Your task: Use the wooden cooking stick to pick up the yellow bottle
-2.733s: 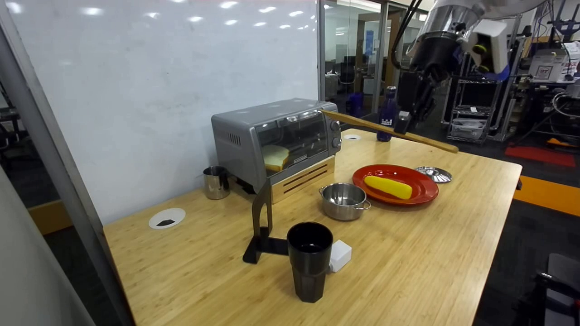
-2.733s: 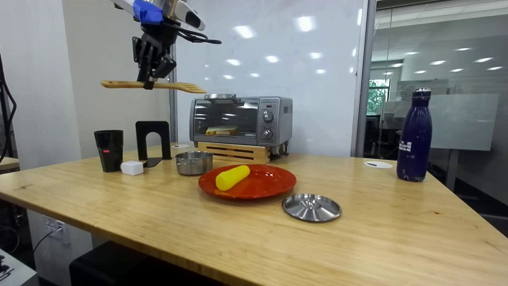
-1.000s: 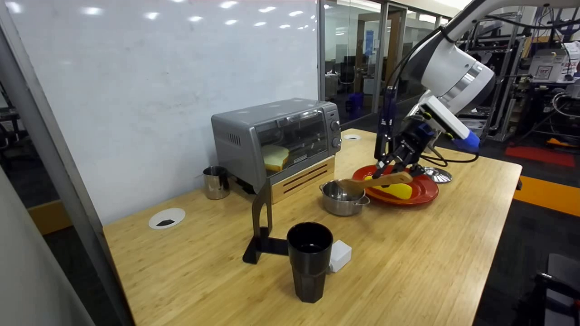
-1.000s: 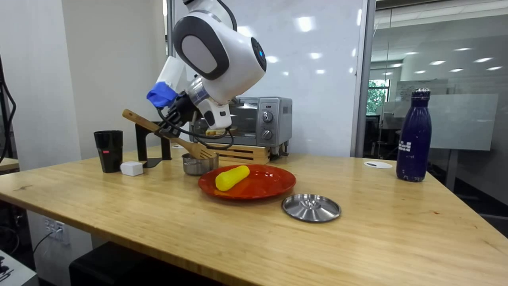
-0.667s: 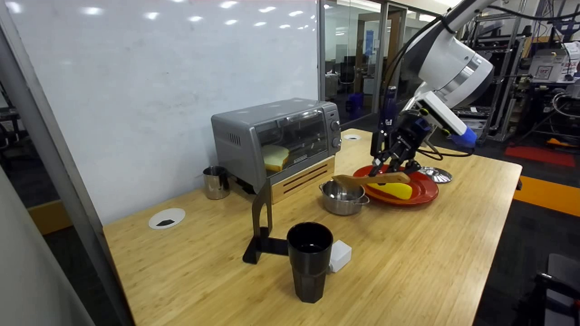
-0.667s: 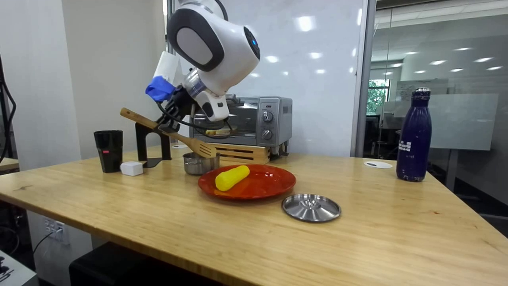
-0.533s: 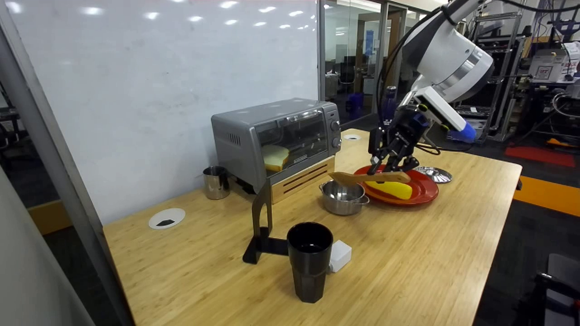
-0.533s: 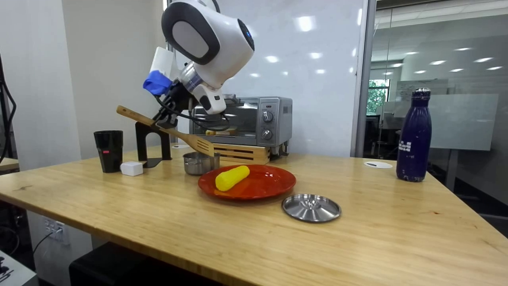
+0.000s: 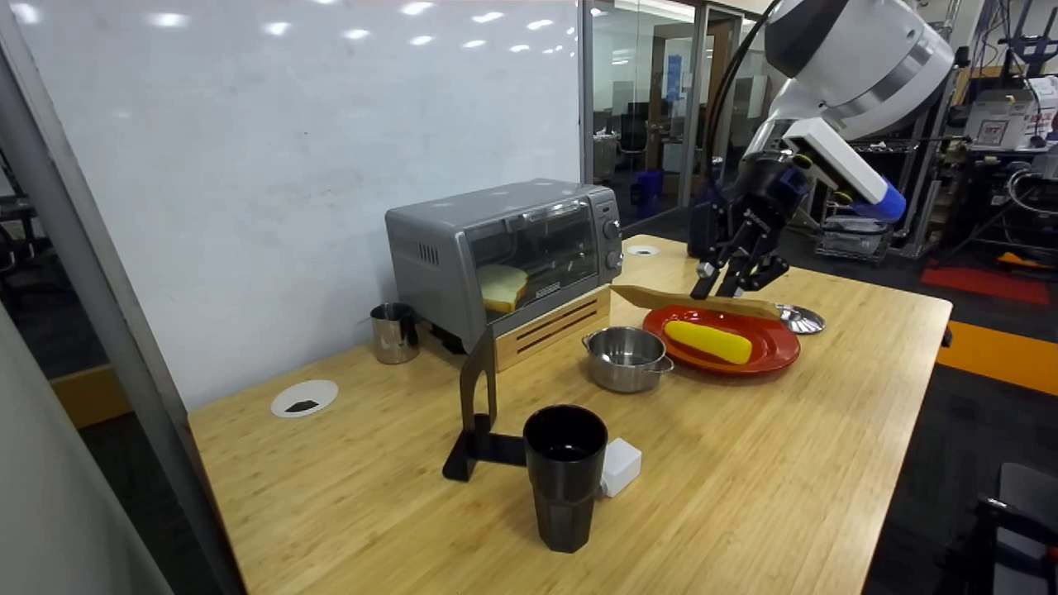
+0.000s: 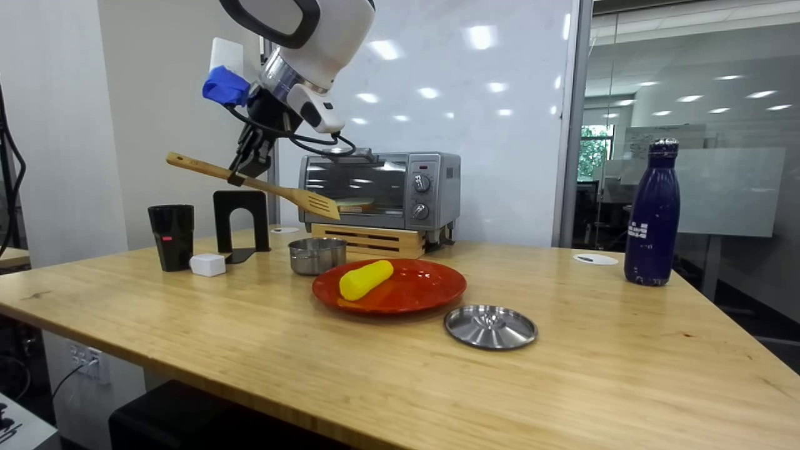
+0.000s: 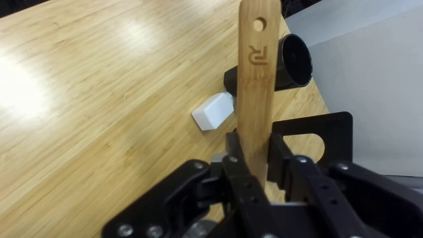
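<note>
Fingers (image 11: 234,145) pinch the wooden cooking stick (image 11: 256,99) partway along its handle, one on either side; in the wrist view the handle's end shows a hole and a carved mark. The stick hangs in the air over the table (image 10: 562,375), and in an exterior view it slopes from its handle end, high on the left, down to a slotted blade on the right, in front of the toaster oven (image 10: 381,187). The yellow bottle (image 10: 367,280) lies on its side on the red plate (image 10: 431,289), toward the left, its length running from near left to far right; stick and bottle are apart. A steel pot (image 10: 317,259) stands just left of the plate; whether the blade is straight above it I cannot tell. Near the plate on the right lies a steel lid (image 10: 490,328), and farther right a dark blue bottle (image 10: 653,219) stands upright. On the left are an upright black cup (image 10: 172,237), a small white container (image 10: 207,265) just beside it, and a black bookend (image 10: 241,199) farther back. The oven rests on a slatted wooden stand (image 10: 375,242), a slice of bread (image 9: 502,289) visible through its glass door, with a steel mug (image 9: 395,335) standing by its left end in an exterior view.
</note>
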Controlling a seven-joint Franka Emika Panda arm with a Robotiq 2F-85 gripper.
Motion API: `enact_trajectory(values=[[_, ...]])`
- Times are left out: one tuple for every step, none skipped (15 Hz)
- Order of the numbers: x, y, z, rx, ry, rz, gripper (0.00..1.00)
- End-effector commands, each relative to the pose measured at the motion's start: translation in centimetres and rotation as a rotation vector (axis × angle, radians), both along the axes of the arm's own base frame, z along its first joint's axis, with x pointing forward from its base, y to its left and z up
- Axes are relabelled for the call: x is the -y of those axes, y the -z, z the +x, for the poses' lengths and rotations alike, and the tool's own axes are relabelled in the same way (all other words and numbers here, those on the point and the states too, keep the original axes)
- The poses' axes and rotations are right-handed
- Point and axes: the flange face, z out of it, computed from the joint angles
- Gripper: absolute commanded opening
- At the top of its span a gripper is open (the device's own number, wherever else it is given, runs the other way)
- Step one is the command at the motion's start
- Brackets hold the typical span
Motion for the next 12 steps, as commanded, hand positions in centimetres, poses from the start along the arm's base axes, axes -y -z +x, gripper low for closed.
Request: enact_trajectory(values=[[0.4,-0.8,-2.9,0.023,0.048,-0.053,0.06],[0.5,-0.7,-3.4,0.027,0.062,-0.061,0.06],[0.6,-0.5,-3.9,0.032,0.061,-0.068,0.06],[0.7,-0.2,-4.5,0.044,0.045,-0.071,0.06],[0.4,-0.5,-2.8,0.028,0.043,-0.044,0.26],[0.4,-0.3,-3.3,0.028,0.045,-0.046,0.26],[0.4,-0.2,-3.7,0.026,0.045,-0.047,0.26],[0.4,-0.1,-3.8,0.026,0.046,-0.047,0.26],[0.4,-0.1,-3.8,0.026,0.047,-0.048,0.26],[0.4,-0.1,-3.9,0.026,0.047,-0.048,0.26],[0.4,-0.1,-3.9,0.026,0.047,-0.049,0.26],[0.4,-0.1,-3.8,0.026,0.047,-0.049,0.26]])
